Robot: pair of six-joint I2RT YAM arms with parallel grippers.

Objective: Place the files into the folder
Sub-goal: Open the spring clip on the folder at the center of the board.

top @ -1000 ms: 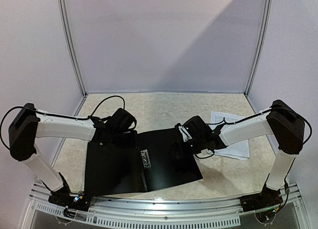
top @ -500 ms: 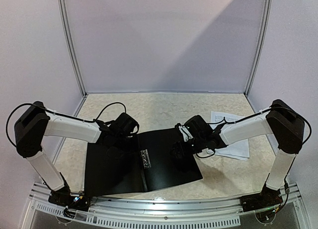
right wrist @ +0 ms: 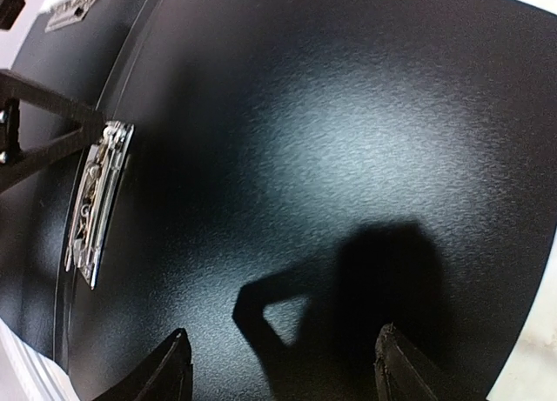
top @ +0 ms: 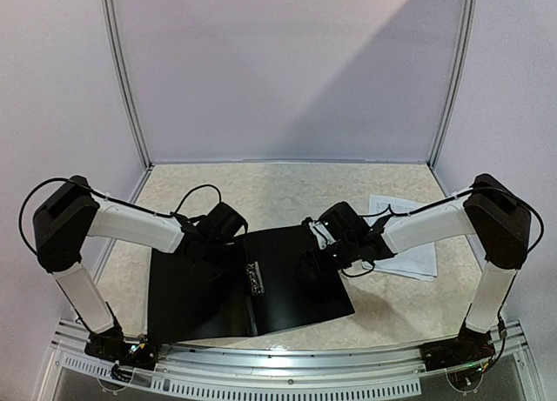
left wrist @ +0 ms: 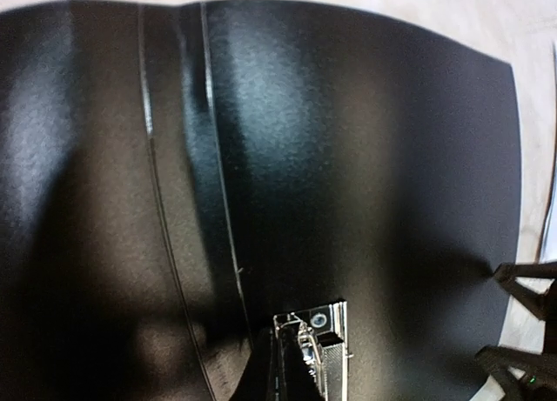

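The black folder [top: 200,297] lies open and flat on the table, its spine running near to far. It fills the left wrist view [left wrist: 365,157] and the right wrist view [right wrist: 331,140]. My left gripper [top: 244,256] is shut, its tips [left wrist: 283,357] against the end of a metal clip [left wrist: 320,344] beside the spine; I cannot tell if it grips the clip. My right gripper [top: 309,266] hovers open and empty [right wrist: 283,366] over the folder's right panel. The files [top: 409,257], white printed sheets, lie on the table to the right, partly under my right arm.
A second metal clip [right wrist: 74,8] sits on the left panel, away from the spine. Pale walls with metal posts [top: 126,79] enclose the back and sides. A metal rail [top: 287,366] runs along the near edge. Bare table [top: 287,188] lies behind the folder.
My left arm has lowered its gripper beside the spine and shut it. My right gripper has stayed almost still over the right panel.
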